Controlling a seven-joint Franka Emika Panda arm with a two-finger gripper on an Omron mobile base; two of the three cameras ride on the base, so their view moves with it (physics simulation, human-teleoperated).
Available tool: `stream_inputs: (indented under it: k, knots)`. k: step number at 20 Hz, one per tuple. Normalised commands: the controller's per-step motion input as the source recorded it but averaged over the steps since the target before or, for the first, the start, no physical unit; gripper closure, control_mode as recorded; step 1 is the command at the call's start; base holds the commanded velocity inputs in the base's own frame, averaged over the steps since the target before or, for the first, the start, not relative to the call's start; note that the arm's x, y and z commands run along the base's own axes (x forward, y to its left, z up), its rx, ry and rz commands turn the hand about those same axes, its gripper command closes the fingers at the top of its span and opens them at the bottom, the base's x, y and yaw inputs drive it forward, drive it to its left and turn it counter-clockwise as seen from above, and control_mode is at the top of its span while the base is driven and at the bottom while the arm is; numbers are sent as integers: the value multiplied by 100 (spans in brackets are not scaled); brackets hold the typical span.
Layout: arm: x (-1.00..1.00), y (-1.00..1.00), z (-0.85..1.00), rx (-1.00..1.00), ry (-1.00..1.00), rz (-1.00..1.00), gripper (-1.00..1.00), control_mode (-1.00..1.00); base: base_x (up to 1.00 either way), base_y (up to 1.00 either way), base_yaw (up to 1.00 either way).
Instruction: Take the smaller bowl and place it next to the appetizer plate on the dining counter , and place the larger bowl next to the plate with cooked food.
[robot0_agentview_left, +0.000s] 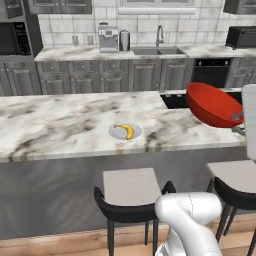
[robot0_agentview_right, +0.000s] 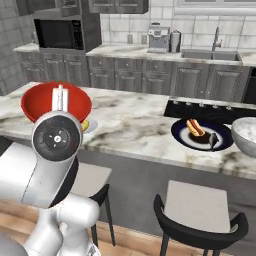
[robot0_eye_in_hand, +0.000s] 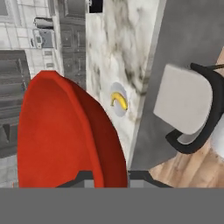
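A: We have the smaller bowl (robot0_agentview_left: 214, 105) up in the air, tilted, hanging over the right part of the dining counter (robot0_agentview_left: 60, 120) as the left base view gives it; in the hand view its red wall stands on edge between the finger tips (robot0_eye_in_hand: 83, 178), so we read the gripper (robot0_eye_in_hand: 106, 180) as closed narrow on the bowl's rim.

B: Agreed; and the appetizer plate (robot0_agentview_left: 125, 131) with its banana (robot0_agentview_left: 127, 130) lies well to the left of the bowl there, near the counter's front edge; so the step in hand is, we judge, the carry across to it.

A: Then we should level the bowl as we go; held by one rim and tipped like this, it could swing or slip in a thin pinch.

B: And we pick the landing spot with care; bare stone beside the plate, not over the banana; we lower until the base sits flat before we let go.

A: The plate with cooked food (robot0_agentview_right: 202, 135) and the larger bowl (robot0_agentview_right: 246, 135) sit far off on the other side in the right base view; they stand apart from our path.

B: The stools (robot0_agentview_left: 131, 192) below the edge matter only if we drop low; we stay above the counter top.
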Motion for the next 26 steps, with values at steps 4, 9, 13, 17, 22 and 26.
stream_inputs:
  k: [4, 9, 13, 17, 22, 26]
  knots:
    - [100, 0, -82, -9, -1, 1, 100, -100, 0, 0, 0]
    - [99, 10, -65, -18, 3, 15, 100, -100, 0, 0, 0]
    - [78, -12, -28, -16, 19, 15, 100, -100, 0, 0, 0]
    - [74, -29, -27, -14, 19, 17, 100, -100, 0, 0, 0]
    - [75, -19, -27, -2, 0, 9, 100, -100, 0, 0, 0]
    - [56, -4, -41, -2, -21, 1, 100, -100, 0, 0, 0]
